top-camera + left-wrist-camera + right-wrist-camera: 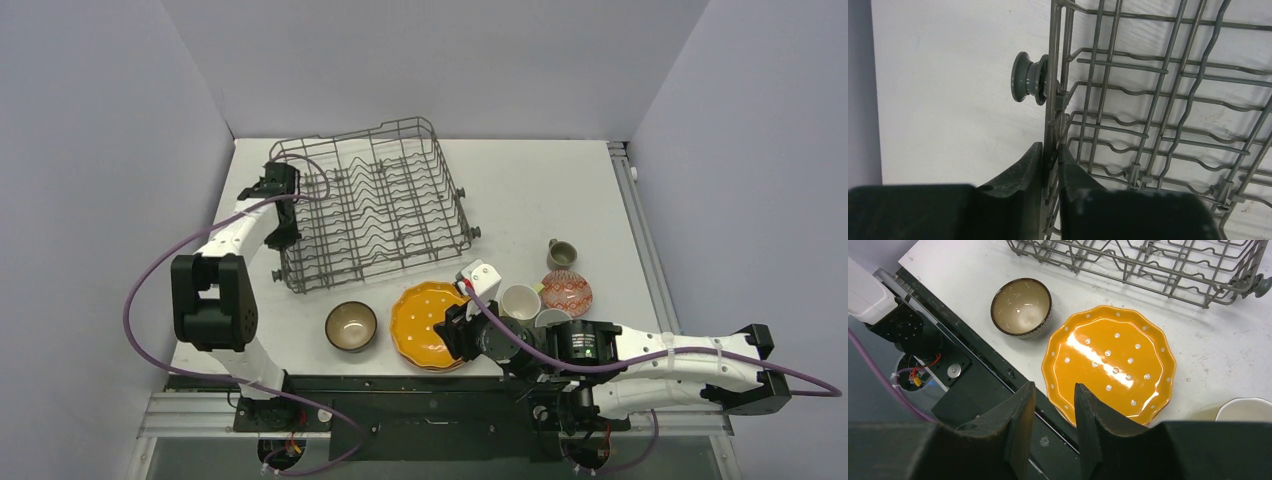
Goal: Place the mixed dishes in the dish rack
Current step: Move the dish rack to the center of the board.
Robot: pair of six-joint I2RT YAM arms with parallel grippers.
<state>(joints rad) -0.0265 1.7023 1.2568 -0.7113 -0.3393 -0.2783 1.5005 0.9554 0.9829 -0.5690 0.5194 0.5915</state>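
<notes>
The grey wire dish rack (375,205) stands at the back left of the table with no dishes in it. My left gripper (283,190) is at its left wall. In the left wrist view the gripper (1050,147) is shut on that wall (1054,75), just below a small wheel (1028,85). An orange dotted plate (428,322) lies near the front edge, with a dark brown bowl (351,326) to its left. My right gripper (460,325) hovers open over the plate's near right rim. Nothing is between the fingers of the right gripper (1054,390), and the orange plate (1110,362) and the bowl (1021,307) lie beyond them.
A pale mug (520,301), a patterned bowl (567,292) and a small grey mug (560,254) stand to the right of the plate. Another mug (552,318) is partly hidden by my right arm. The black base rail (978,375) runs along the table's near edge.
</notes>
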